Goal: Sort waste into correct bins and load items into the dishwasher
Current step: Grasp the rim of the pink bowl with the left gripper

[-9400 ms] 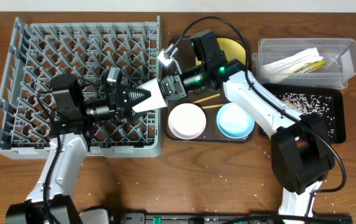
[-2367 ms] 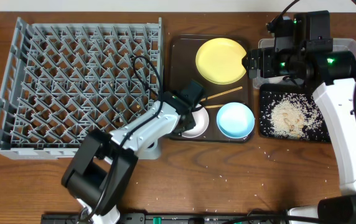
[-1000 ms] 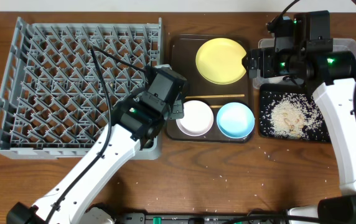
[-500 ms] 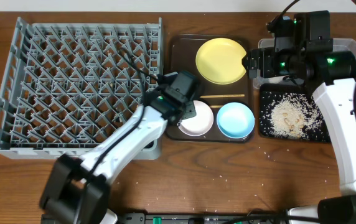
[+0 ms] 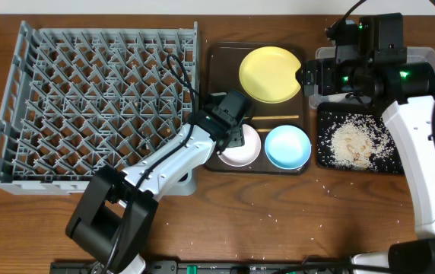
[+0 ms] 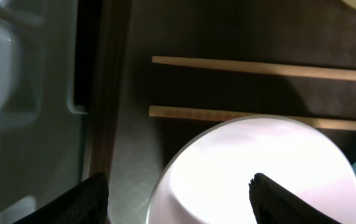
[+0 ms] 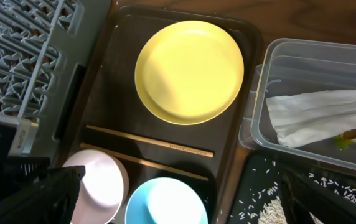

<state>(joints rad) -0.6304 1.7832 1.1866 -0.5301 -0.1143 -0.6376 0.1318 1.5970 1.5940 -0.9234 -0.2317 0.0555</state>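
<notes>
— While the left end effector [image 6: 181, 200] hangs over the white bowl [image 6: 259, 168], are its fingers [image 6: 84, 199] clamped on anything?

— No, it is released. The fingers stand wide apart, one outside the bowl on the rack side, the other over the bowl's inside. The rim lies between them. Whether either finger touches it, I cannot tell.

— Where does that bowl sit?

— On the brown tray [image 5: 219, 61], in the corner nearest the robot and the rack, just beside the blue bowl [image 5: 287, 146]. The yellow plate [image 5: 270, 74] lies at the far end of the same tray. The two chopsticks [image 7: 148, 144] lie side by side across it, between the plate and the bowls.

— And the rack?

— The grey rack [image 5: 88, 91] stands on the bench [image 5: 278, 228], right against the tray's left side.

— The right end effector?

— The right end effector [image 5: 310, 76] is released too, fingers spread, grasping nothing. It hovers over the edge where the brown tray meets the clear tub [image 7: 302, 62].

— The waste?

— A white paper napkin [image 7: 315, 115] lies in the clear tub, with a yellow-green scrap at its side. A heap of rice [image 5: 350, 142] lies in the black tray [image 5: 318, 137], just in front of the tub. A few loose grains dot the tray around the heap.
</notes>
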